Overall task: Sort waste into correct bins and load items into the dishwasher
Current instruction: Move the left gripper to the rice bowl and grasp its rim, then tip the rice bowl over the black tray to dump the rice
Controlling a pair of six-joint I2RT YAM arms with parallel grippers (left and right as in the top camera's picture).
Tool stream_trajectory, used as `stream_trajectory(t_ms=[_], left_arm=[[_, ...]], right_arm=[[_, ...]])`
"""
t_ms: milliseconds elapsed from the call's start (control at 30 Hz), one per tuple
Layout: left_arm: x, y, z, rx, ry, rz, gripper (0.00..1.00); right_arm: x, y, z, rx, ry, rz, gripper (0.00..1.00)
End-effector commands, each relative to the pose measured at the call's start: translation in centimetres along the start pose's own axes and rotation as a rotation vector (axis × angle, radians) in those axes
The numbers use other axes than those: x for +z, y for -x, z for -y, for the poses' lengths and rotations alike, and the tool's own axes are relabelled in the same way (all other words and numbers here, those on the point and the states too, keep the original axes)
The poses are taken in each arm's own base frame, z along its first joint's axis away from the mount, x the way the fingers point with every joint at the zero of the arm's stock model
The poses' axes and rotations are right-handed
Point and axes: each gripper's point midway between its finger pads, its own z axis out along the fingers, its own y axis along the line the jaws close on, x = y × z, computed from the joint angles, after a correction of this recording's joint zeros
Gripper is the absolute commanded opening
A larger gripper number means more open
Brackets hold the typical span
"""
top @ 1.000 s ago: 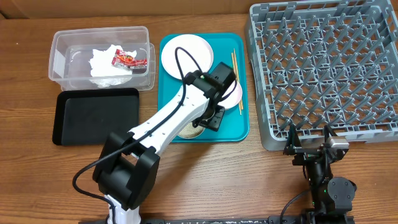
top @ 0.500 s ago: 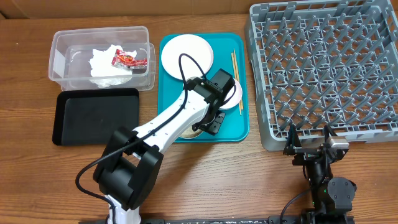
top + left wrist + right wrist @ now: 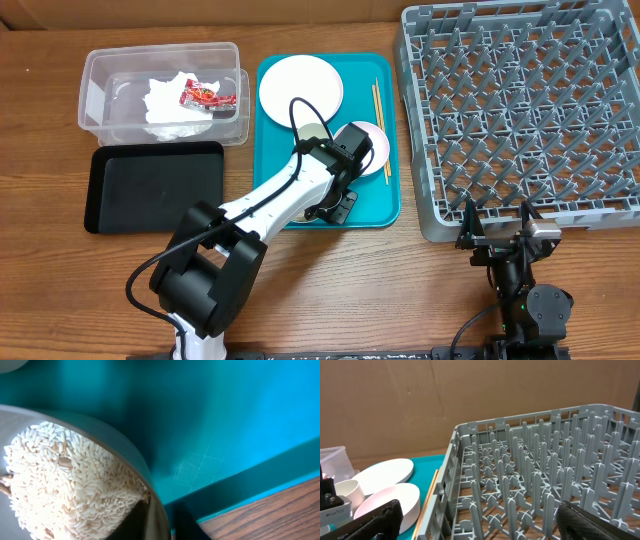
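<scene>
My left gripper (image 3: 335,205) is at the front of the teal tray, closing on the rim of a white bowl (image 3: 125,447) holding rice-like grains (image 3: 65,480). One finger (image 3: 132,522) is inside the bowl and the other is outside. The arm hides most of this bowl from overhead. A white plate (image 3: 300,85), a second white bowl (image 3: 370,148) and wooden chopsticks (image 3: 378,110) lie on the tray. A small white cup (image 3: 345,492) shows in the right wrist view. The napkin (image 3: 165,100) and red wrapper (image 3: 205,97) lie in the clear tub (image 3: 100,70). My right gripper (image 3: 497,240) is open and empty.
The black tray (image 3: 155,185) lies in front of the clear tub. The grey dish rack (image 3: 520,110) fills the right side and holds nothing. The teal tray (image 3: 385,205) sits between the tub and the rack. My right gripper rests at the rack's front wall.
My left wrist has moved towards the front of the teal tray and down over the rice bowl, uncovering the second bowl. The right arm has not moved.
</scene>
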Motion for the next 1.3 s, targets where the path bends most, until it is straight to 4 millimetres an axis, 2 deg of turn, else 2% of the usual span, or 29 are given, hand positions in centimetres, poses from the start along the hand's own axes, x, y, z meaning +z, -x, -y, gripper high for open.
stream_trajectory(t_ms=[0, 100, 333, 500, 733, 900, 933, 1167, 1267], left_arm=[[0.3, -0.3, 0.3, -0.035, -0.006, -0.013, 0.12], [0.3, -0.6, 0.2, -0.056, -0.003, -0.026, 0.04], [-1.0, -1.5, -0.7, -0.11, 0.01, -0.084, 0.04], [-4.3, -0.1, -1.7, -0.155, -0.005, -0.069, 0.04], [-10.7, 1.1, -3.7, -0.219, -0.033, -0.011, 0.04], [-14.0, 1.0, -6.0, -0.302, -0.129, 0.051, 0.04], [-14.7, 0.8, -7.3, -0.332, -0.185, 0.063, 0.04], [-15.1, -1.1, -13.1, -0.422, -0.358, 0.082, 0.04], [-14.6, -1.5, -14.5, -0.434, -0.453, 0.119, 0.04]], right_arm=[[0.0, -0.1, 0.2, 0.001, -0.004, 0.006, 1.0], [0.0, -0.1, 0.2, 0.001, -0.004, 0.006, 1.0], [0.0, -0.1, 0.2, 0.001, -0.004, 0.006, 1.0], [0.0, -0.1, 0.2, 0.001, -0.004, 0.006, 1.0], [0.0, -0.1, 0.2, 0.001, -0.004, 0.006, 1.0], [0.0, -0.1, 0.2, 0.001, -0.004, 0.006, 1.0], [0.0, -0.1, 0.2, 0.001, -0.004, 0.006, 1.0], [0.0, -0.1, 0.2, 0.001, -0.004, 0.006, 1.0], [0.0, -0.1, 0.2, 0.001, -0.004, 0.006, 1.0]])
